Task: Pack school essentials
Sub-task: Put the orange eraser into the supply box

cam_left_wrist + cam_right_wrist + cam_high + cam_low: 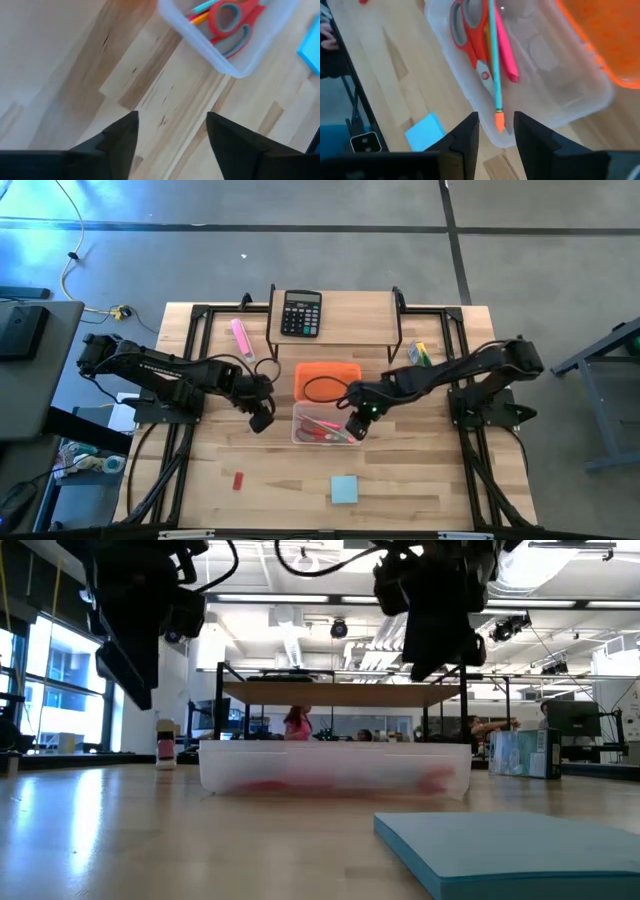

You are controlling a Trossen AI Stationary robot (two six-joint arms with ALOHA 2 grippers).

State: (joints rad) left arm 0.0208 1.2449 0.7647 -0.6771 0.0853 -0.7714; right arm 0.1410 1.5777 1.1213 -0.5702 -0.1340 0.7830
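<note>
Hovering over the clear box [325, 424], right gripper [357, 427] with fingers narrowly parted around nothing, above red-handled scissors [467, 35], a teal pencil [493, 65] and a pink pen [506, 55] lying inside. Waiting just beside the box, left gripper [262, 420], fingers spread wide; lying near the box on bare table [420, 470], light-blue sticky-note pad [344, 489] and tiny red eraser [238, 480].

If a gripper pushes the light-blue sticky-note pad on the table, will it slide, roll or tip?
The sticky-note pad lies flat on the bare wooden table, so it would probably slide, not roll or tip. It looks thin and likely light. Its low edges may be hard to pinch from above.
</note>
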